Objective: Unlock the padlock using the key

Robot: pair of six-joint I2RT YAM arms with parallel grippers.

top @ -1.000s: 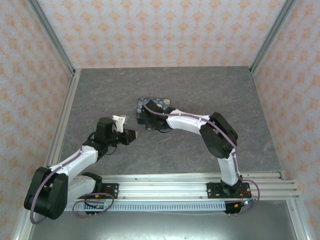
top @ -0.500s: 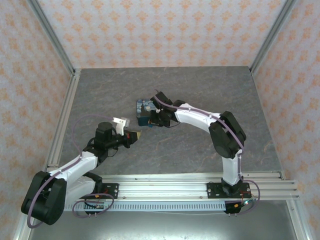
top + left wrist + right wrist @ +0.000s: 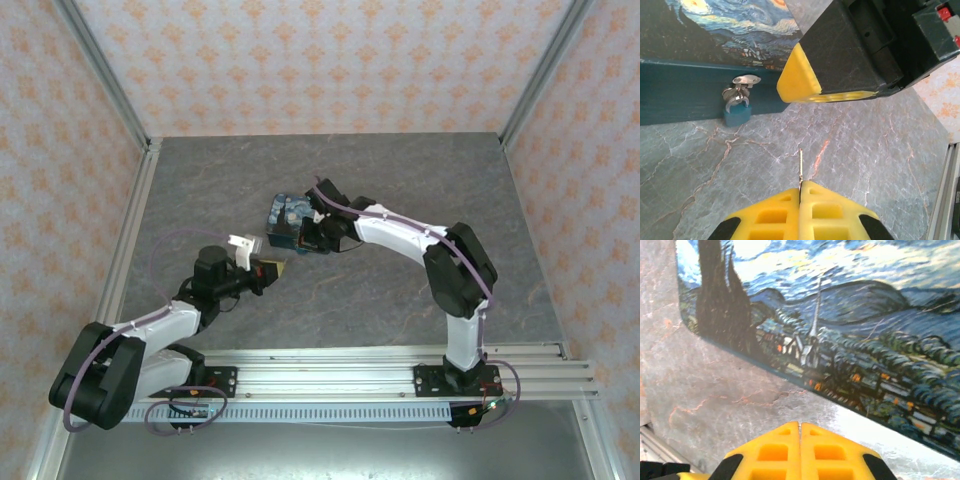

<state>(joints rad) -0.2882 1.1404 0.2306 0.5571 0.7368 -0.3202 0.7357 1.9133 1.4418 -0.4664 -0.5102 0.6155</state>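
Observation:
A tiny teal-blue padlock [image 3: 736, 114] hangs from a silver hasp on the dark-teal side of the starry-night box [image 3: 715, 30], which also shows in the top view as the box [image 3: 283, 217]. My left gripper [image 3: 801, 184] is shut on the key [image 3: 800, 166]. Its thin blade sticks out over the grey table, short of the padlock and to its right. In the top view the left gripper [image 3: 277, 268] sits just in front of the box. My right gripper [image 3: 800, 425] is shut and holds nothing, at the edge of the painted lid [image 3: 850, 325]; its yellow finger [image 3: 802, 80] is beside the padlock.
The grey marble table [image 3: 400, 190] is walled by patterned panels and metal posts. An aluminium rail [image 3: 340, 365] with both arm bases runs along the near edge. The right arm [image 3: 400, 235] arches over the table's middle.
The right gripper shifted along the box and shut fully; the box turned a little and slid left. The left arm shifted slightly, with the key still gripped.

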